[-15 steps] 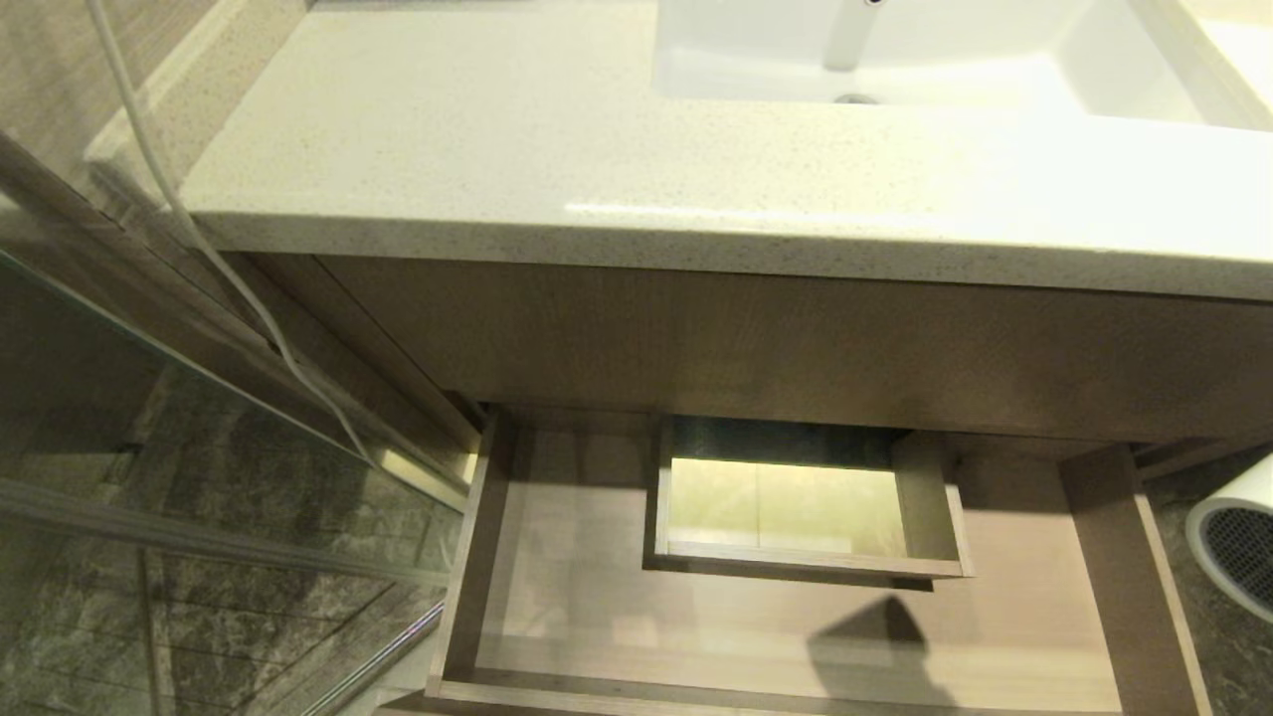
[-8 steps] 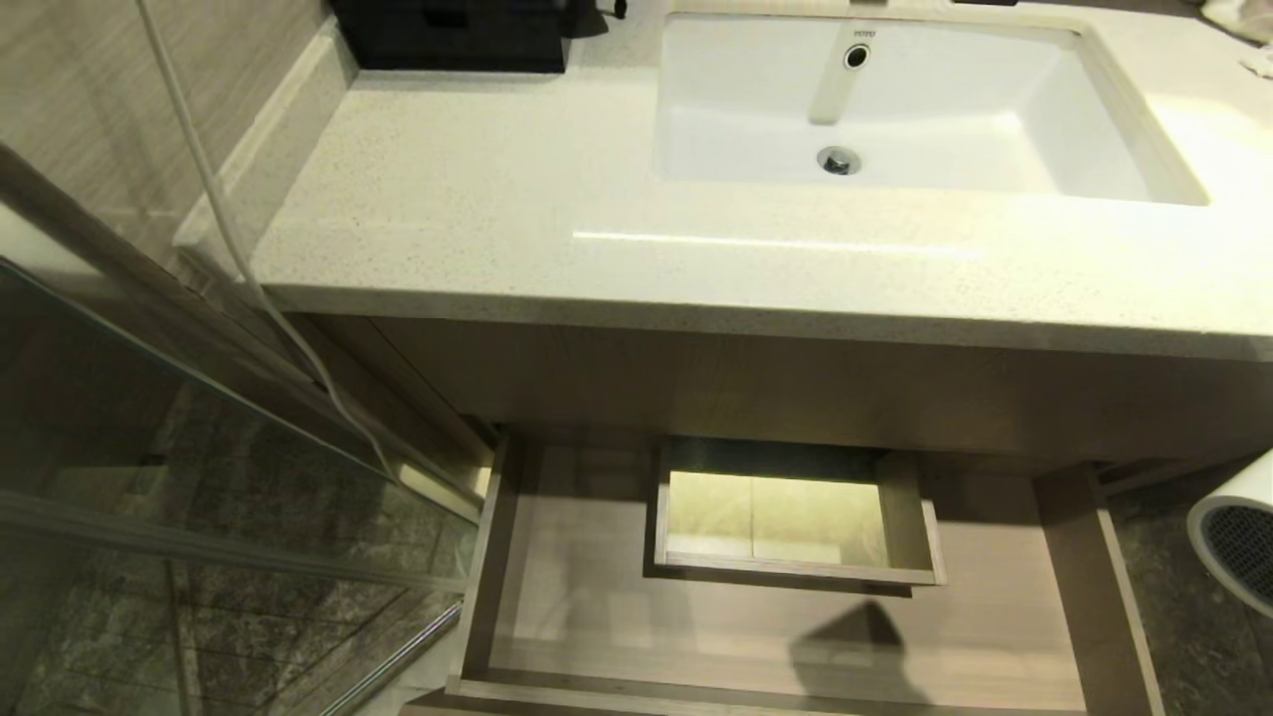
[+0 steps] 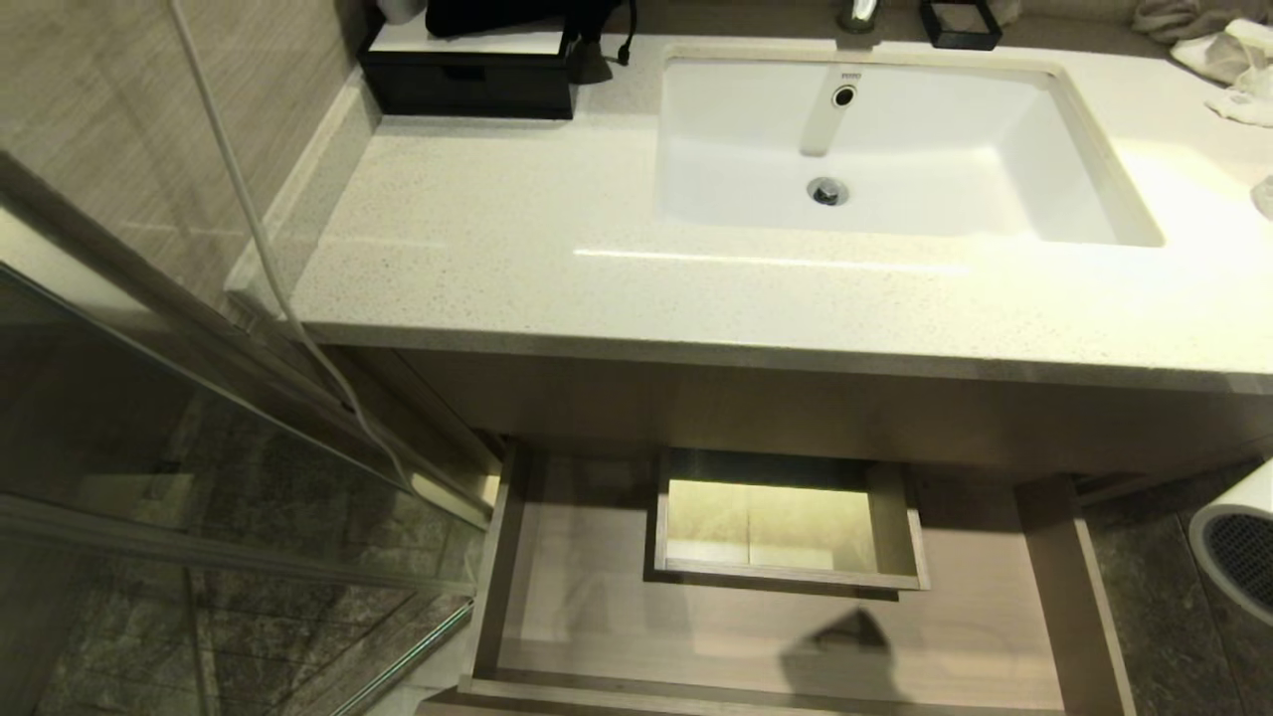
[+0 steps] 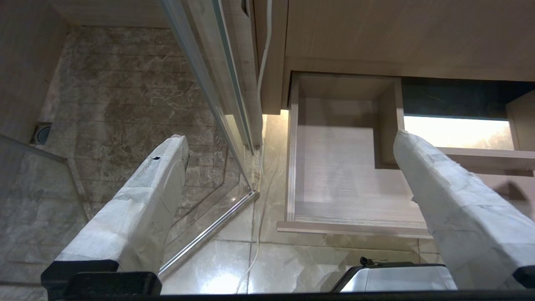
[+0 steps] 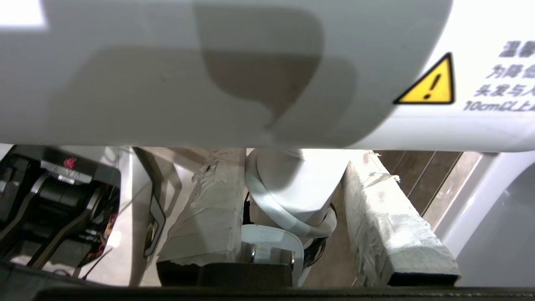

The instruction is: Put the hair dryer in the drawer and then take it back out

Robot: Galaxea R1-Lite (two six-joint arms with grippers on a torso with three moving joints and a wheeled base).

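The drawer [image 3: 597, 617] stands pulled out under the counter, its pale floor bare around the boxed cut-out [image 3: 786, 572]. The white hair dryer [image 3: 1238, 547] shows at the right edge of the head view, to the right of the drawer, dark mesh grille facing me. In the right wrist view its barrel [image 5: 209, 71] fills the top and its handle [image 5: 301, 184] sits between the taped fingers [image 5: 209, 209]. My right gripper [image 5: 294, 167] is shut on that handle, with the bundled cord and plug [image 5: 267, 246] beside it. My left gripper [image 4: 290, 138] hangs open and empty near the drawer's [image 4: 334, 175] left front corner.
Above the drawer lie a speckled counter [image 3: 557, 249] and a white sink [image 3: 895, 189]. A black box [image 3: 467, 85] sits at the counter's back left, cloths [image 3: 1218, 55] at the back right. A glass shower door [image 3: 199, 477] and a hanging white cord [image 3: 261, 261] stand left.
The whole head picture has slid down as the camera rose: the sink, black box and cloths have come into view. The hair dryer stays at the right edge, held.
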